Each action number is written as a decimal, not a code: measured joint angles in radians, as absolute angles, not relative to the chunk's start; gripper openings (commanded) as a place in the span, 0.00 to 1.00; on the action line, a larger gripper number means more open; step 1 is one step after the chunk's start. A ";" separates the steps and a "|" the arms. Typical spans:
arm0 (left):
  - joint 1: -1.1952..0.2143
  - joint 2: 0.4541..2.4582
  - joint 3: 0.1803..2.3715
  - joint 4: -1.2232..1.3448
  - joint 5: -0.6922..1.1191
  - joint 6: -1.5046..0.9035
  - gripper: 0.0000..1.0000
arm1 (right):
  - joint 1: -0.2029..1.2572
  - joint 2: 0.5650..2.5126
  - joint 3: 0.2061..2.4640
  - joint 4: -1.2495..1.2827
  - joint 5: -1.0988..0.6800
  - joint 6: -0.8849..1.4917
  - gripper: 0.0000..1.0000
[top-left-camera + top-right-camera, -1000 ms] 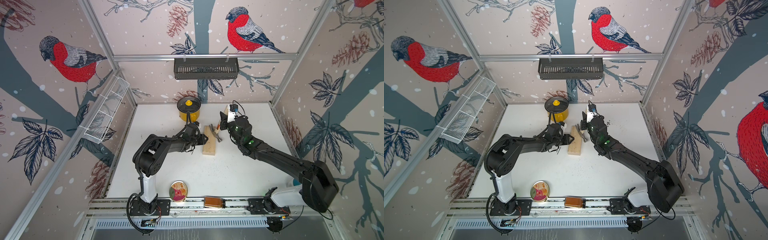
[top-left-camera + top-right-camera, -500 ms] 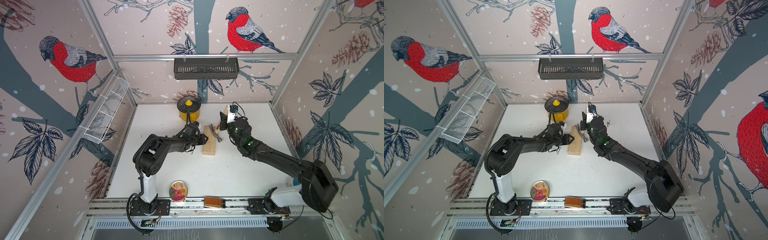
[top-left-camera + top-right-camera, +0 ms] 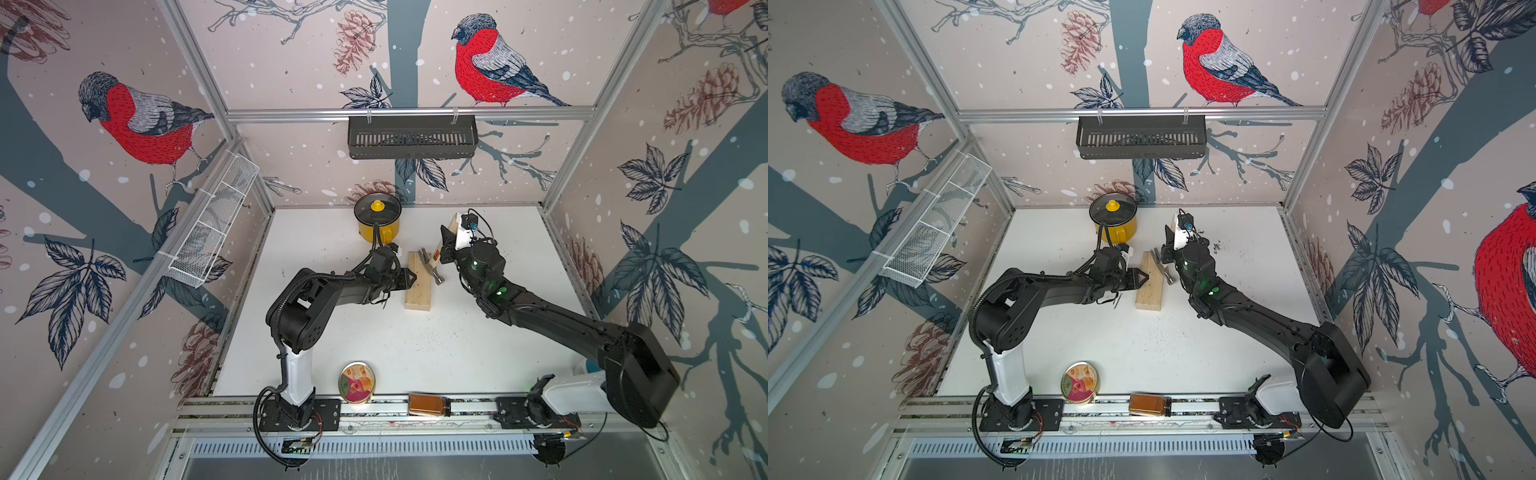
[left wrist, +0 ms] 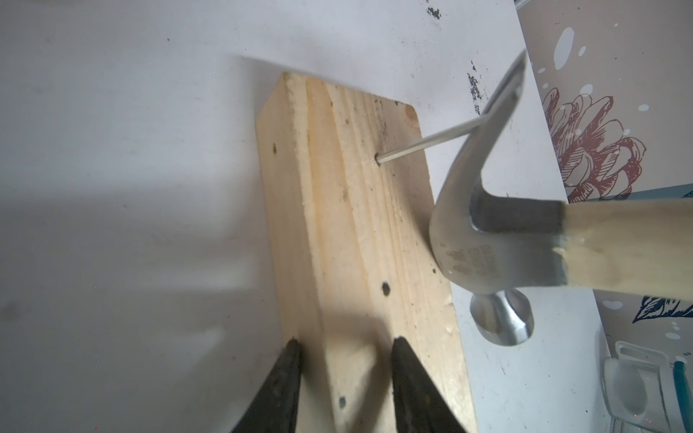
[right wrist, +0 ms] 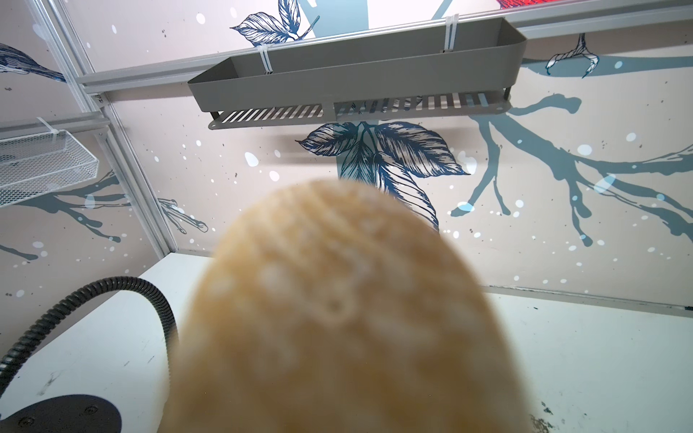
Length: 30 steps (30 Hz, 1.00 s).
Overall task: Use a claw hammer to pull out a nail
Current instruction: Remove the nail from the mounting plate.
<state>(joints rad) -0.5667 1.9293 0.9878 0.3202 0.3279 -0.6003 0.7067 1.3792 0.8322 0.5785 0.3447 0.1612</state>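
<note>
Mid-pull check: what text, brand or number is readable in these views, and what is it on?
Nothing can be read.
Stamped marking on the claw hammer head: too blurred to read.
orange-and-black label on its handle: too small to read.
Printed lid of the round tin: too small to read.

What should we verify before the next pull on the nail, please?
1. Fork of the claw hammer hooked around the nail: ok.
2. The nail out of the wooden block: not ok; its tip sits in the wood and it leans.
3. Handle gripped by the right pincer, shut on it: ok.
4. Block braced by the left pincer: tips midway along its left side, jaws apart; how firmly, cannot tell.
5. Hammer head bearing on the block as a pivot: cannot tell.
</note>
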 measured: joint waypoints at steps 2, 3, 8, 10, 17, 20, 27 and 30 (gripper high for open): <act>-0.567 1.931 0.988 0.323 0.328 -0.603 0.39 | 0.708 1.375 0.824 0.587 0.347 0.161 0.00; -0.567 1.931 0.988 0.323 0.328 -0.603 0.39 | 0.709 1.375 0.821 0.591 0.349 0.161 0.00; -0.567 1.931 0.988 0.324 0.328 -0.603 0.39 | 0.719 1.374 0.805 0.619 0.360 0.155 0.00; -0.567 1.932 0.988 0.324 0.328 -0.603 0.39 | 0.723 1.373 0.796 0.633 0.366 0.154 0.00; -0.567 1.932 0.988 0.326 0.329 -0.603 0.39 | 0.736 1.372 0.780 0.663 0.386 0.152 0.00; -0.567 1.934 0.988 0.328 0.329 -0.604 0.39 | 0.741 1.370 0.772 0.676 0.393 0.151 0.00; -0.567 1.934 0.988 0.328 0.329 -0.605 0.39 | 0.756 1.360 0.747 0.694 0.400 0.155 0.00; -0.567 1.934 0.987 0.329 0.328 -0.605 0.39 | 0.759 1.350 0.733 0.703 0.400 0.155 0.00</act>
